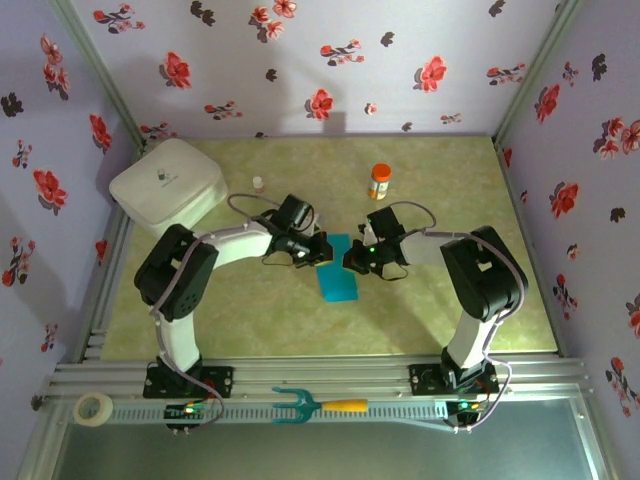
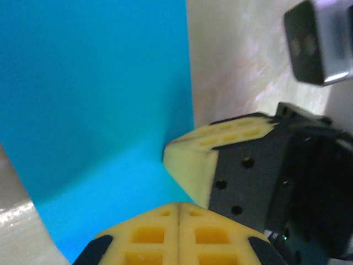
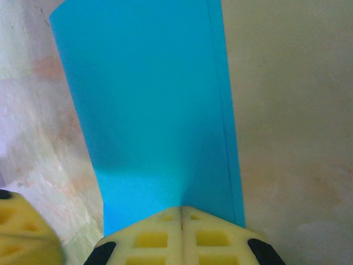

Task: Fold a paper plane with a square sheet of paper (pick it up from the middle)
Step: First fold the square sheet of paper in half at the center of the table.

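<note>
Pressing thin teal-blue paper sheet (image 3: 149, 110), my left pincer (image 2: 179, 208) and right pincer (image 3: 182, 211) both shut, right on it, left moving over it; flimsy, slippery, judge edges best hold.

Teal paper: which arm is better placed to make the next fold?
Probably right: the right pincer presses the paper squarely, doubled edge running straight ahead; the left pincer moves over it askew.

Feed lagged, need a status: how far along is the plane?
Done: sheet looks doubled, two edges offset along one side. In hand: nothing; left tool and right tool, both shut, right presses it, left moves over it. Left: nose and wing folds; no dart shape yet.
</note>
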Available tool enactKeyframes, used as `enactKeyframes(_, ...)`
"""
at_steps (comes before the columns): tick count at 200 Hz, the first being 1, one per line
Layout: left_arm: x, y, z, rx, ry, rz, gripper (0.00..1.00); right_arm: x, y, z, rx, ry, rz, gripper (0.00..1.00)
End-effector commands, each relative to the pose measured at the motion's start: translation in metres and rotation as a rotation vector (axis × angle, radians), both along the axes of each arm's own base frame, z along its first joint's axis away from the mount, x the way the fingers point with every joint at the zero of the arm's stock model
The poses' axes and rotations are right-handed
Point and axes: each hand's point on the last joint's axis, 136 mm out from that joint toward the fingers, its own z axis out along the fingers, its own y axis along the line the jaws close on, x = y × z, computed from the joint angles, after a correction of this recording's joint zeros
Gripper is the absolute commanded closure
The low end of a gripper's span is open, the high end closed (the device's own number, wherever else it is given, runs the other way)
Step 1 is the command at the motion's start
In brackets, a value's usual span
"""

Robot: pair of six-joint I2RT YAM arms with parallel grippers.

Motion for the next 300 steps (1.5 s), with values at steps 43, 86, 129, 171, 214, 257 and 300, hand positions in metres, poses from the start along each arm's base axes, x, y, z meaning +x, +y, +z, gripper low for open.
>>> enactKeyframes(43,-0.016,0.002,-0.030,-0.023,0.072,0.013,1.00,-0.032,-0.036,-0.046,-0.194,0.132,-0.038,1.00)
enactKeyframes(86,-0.037,0.028,-0.064,0.081,0.106,0.005,1.00,-0.033,-0.037,-0.049,-0.196,0.138,-0.039,1.00)
enactKeyframes(129,-0.041,0.042,-0.072,0.167,0.086,-0.033,1.00,-0.034,-0.037,-0.049,-0.196,0.137,-0.038,1.00)
enactKeyframes(171,-0.024,0.018,-0.015,0.047,0.015,0.001,1.00,-0.033,-0.038,-0.049,-0.201,0.135,-0.041,1.00)
enactKeyframes(214,-0.028,-0.005,0.002,-0.079,0.045,-0.019,1.00,-0.034,-0.039,-0.048,-0.210,0.133,-0.038,1.00)
enactKeyframes(257,-0.046,0.002,-0.027,-0.038,0.106,-0.031,1.00,-0.034,-0.040,-0.048,-0.210,0.133,-0.040,1.00)
enactKeyframes(300,-0.066,0.027,-0.069,0.058,0.141,-0.031,1.00,-0.034,-0.041,-0.048,-0.213,0.131,-0.040,1.00)
